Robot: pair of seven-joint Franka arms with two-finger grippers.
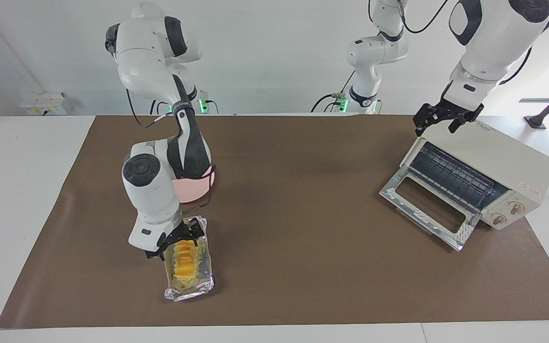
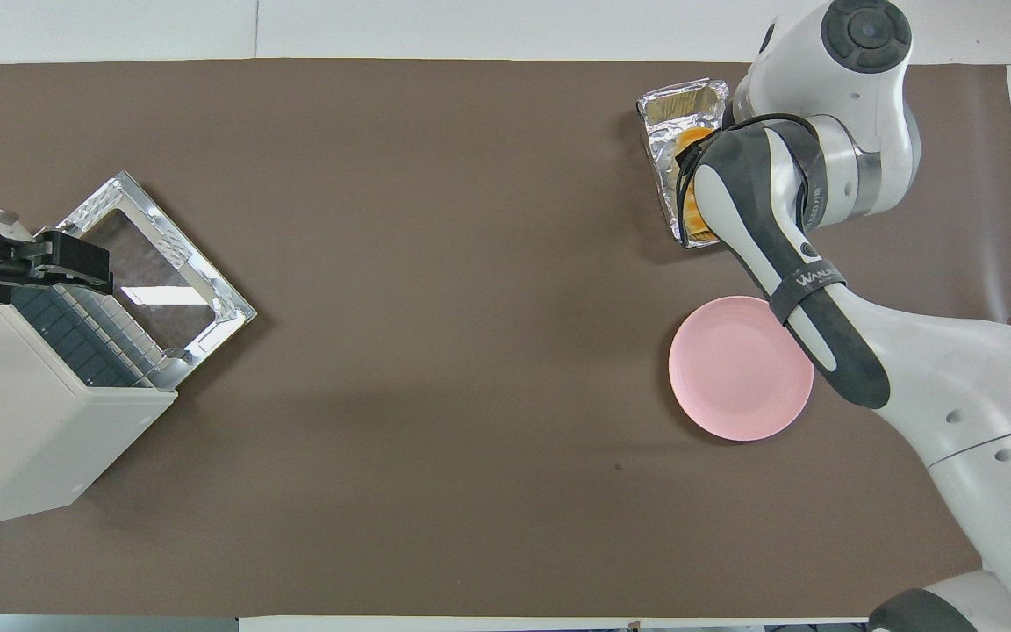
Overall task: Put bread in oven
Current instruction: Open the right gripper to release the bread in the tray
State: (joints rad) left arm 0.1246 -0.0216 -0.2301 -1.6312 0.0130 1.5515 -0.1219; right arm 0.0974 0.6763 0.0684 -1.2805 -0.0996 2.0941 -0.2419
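**Bread in the foil tray, oven door down**

The bread (image 1: 185, 259) lies in the crinkled foil tray (image 1: 189, 290) at the right arm's end of the table, farther from the robots than the pink plate (image 1: 193, 189). No loaf has reached the rack, so lifting, carrying and placing all appear left to do. The right gripper (image 1: 175, 242) hangs low over the tray's nearer end, fingers spread, grasping nothing; the loaf's nearer slices sit just under them. At the other end, the toaster oven (image 1: 503, 162) stands with its drop door (image 1: 427, 209) lowered. The left gripper (image 1: 446, 116) waits over the oven's top, fingers apart.
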